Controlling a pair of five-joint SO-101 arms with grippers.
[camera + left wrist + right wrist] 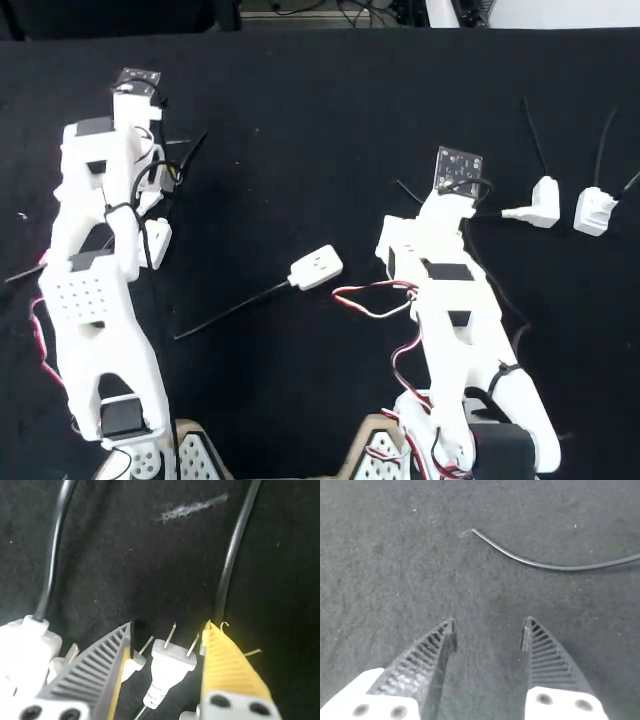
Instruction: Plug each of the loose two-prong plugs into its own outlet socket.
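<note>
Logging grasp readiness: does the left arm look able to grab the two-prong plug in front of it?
Probably yes: the left gripper stands open with the plug lying between its fingers; a neighbouring white connector sits outside one finger.

Black cloth table (300, 120), pale lint streak (192, 507), tangled cables behind (352, 12)

I work over a table (300, 110) draped in black cloth (390, 555), matte and evenly lit, which fills nearly the whole high view. Past its far edge, along the top of that frame, dark cables (350, 12) tangle at centre and a white surface (560, 12) sits at the upper right. My left wrist view shows a pale streak (192, 507) on the fabric.
</note>
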